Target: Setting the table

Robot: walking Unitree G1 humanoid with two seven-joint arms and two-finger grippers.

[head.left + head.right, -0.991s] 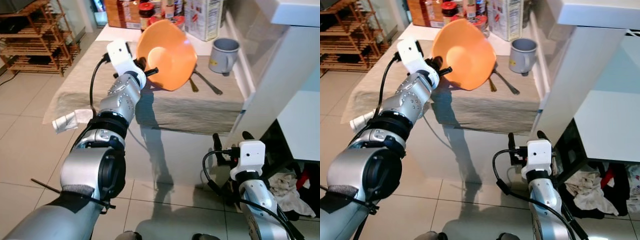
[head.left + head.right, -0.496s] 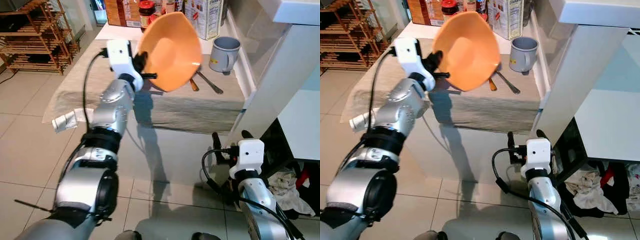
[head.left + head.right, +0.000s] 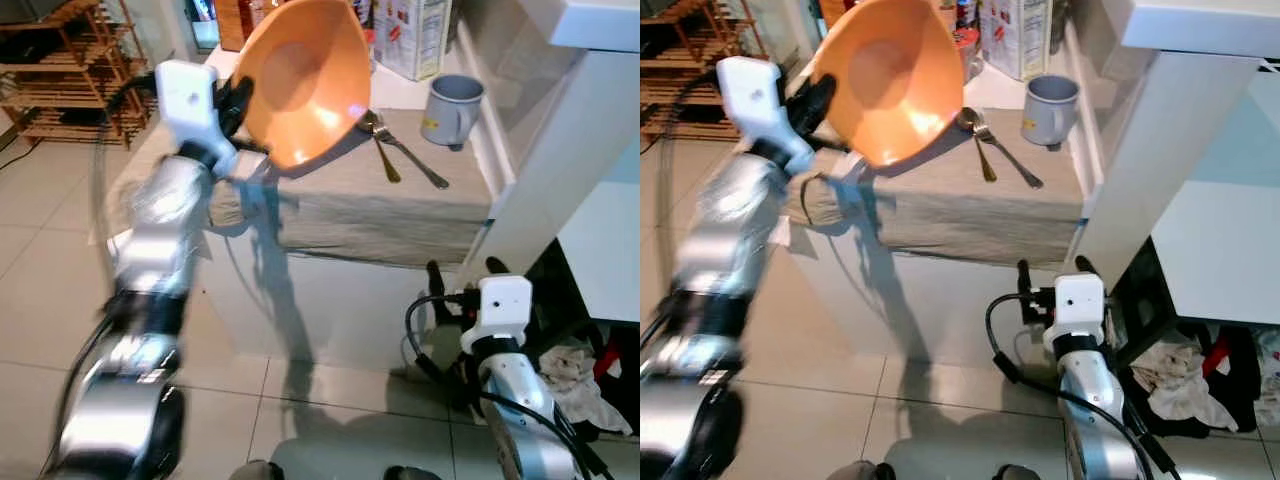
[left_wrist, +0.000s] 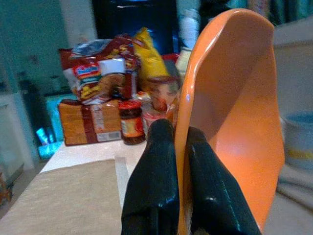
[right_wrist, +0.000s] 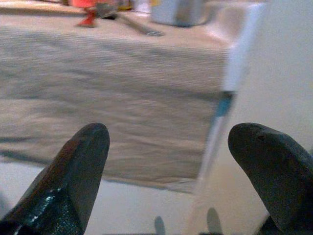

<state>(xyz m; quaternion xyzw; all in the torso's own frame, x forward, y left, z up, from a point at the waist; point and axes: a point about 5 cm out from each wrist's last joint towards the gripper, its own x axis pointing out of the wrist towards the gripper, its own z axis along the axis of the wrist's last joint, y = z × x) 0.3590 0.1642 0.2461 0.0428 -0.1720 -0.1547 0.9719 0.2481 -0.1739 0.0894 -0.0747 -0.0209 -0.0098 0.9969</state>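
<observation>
I had the orange bowl [image 3: 305, 85] clenched by its rim in my left gripper [image 4: 177, 147], one finger inside the wall, one outside, per the left wrist view. The bowl was held in the air above the bench [image 3: 330, 205], tipped steeply with its mouth facing out toward me, over the beige cloth [image 3: 420, 215] at about 11 o'clock of the bench. A spoon and fork [image 3: 398, 152] lay on the cloth at about 1 o'clock, just beside the bowl's lower edge, with a grey mug [image 3: 449, 104] past them near the wall. Jars and boxes [image 4: 112, 105] stood at the far 12 o'clock end. My right gripper [image 5: 171, 171] hung low off the bench's front edge, jaws spread wide and grasping nothing.

To do this step well, I judged: level the bowl first, lower it onto bare cloth at 9 o'clock of the cutlery, keep the rim off the spoon, release only once the base sat flat
</observation>
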